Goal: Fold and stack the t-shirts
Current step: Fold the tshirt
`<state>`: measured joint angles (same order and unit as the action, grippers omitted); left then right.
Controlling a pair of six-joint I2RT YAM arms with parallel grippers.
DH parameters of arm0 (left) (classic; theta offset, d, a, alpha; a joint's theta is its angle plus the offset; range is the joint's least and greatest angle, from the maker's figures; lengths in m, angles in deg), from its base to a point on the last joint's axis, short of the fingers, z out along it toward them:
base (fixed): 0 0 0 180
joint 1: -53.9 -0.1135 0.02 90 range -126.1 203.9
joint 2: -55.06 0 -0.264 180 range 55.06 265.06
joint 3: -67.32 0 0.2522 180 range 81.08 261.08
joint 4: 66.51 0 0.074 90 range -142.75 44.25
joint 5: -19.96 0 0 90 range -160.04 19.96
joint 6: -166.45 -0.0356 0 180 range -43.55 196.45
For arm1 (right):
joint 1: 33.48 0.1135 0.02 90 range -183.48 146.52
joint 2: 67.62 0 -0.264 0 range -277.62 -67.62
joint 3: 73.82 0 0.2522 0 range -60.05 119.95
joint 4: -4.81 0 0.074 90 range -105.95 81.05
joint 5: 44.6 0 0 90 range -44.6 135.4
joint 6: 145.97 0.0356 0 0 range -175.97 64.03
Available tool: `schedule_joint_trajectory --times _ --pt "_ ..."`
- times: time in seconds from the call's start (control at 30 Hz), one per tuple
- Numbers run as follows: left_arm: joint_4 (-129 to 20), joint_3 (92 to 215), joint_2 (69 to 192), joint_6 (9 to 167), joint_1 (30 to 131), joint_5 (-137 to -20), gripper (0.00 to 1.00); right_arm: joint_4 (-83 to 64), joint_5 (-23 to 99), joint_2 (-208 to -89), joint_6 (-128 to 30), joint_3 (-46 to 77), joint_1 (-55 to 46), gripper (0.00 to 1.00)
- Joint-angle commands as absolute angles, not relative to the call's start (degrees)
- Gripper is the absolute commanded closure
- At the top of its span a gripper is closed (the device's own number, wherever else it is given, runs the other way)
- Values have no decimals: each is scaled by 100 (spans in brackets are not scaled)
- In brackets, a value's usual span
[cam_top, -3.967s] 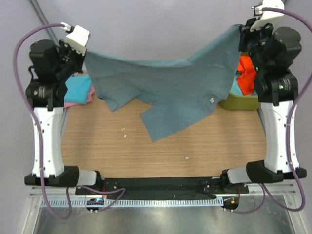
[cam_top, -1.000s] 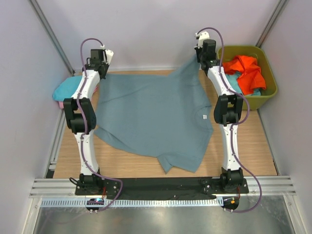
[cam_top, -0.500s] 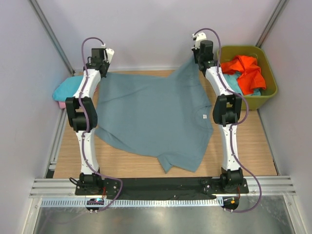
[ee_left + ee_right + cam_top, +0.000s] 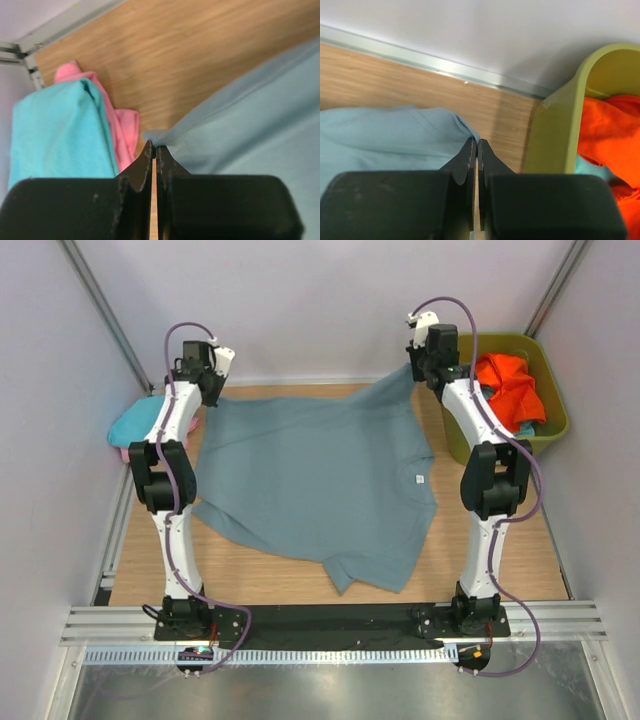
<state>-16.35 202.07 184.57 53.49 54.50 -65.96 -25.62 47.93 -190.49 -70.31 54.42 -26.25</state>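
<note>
The large grey-blue t-shirt [image 4: 310,480] lies spread on the wooden table with its far edge held up, its small white label [image 4: 419,479] facing up. My left gripper [image 4: 211,396] is shut on the shirt's far left corner [image 4: 165,136]; the closed jaws pinch the hem. My right gripper [image 4: 415,376] is shut on the far right corner [image 4: 465,131]. A turquoise shirt [image 4: 55,135] lies on a pink one [image 4: 120,127] at the table's far left [image 4: 135,425]. An orange shirt [image 4: 505,385] lies in the tub over a light blue one [image 4: 592,167].
The olive-green tub [image 4: 555,420] stands at the far right, its wall [image 4: 560,125] just right of my right gripper. A metal rail [image 4: 420,60] runs along the back wall. Bare wood [image 4: 250,575] shows near the front left.
The shirt hung stretched in the air four seconds ago; most of it now lies on the table, its far corners still held up. In the last second my right gripper shifted right, drawing the far right corner toward the tub.
</note>
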Motion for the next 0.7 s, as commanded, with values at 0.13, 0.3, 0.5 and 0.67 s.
schedule_joint_trajectory --times 0.13,0.3,0.5,0.67 --pt "-222 20115 17575 5334 5240 -7715 100 -3031 4154 -17714 -6713 4429 -2566 99" --pt "-458 19570 17082 5369 5232 -7751 100 -2987 4145 -17082 -6678 3619 -2548 99" --pt "-503 19350 16774 5378 5056 -7760 100 -2978 4189 -16633 -6704 3136 -2548 99" --pt "-555 19279 16774 5448 4898 -7777 100 -3004 4206 -16255 -6722 2784 -2548 99"
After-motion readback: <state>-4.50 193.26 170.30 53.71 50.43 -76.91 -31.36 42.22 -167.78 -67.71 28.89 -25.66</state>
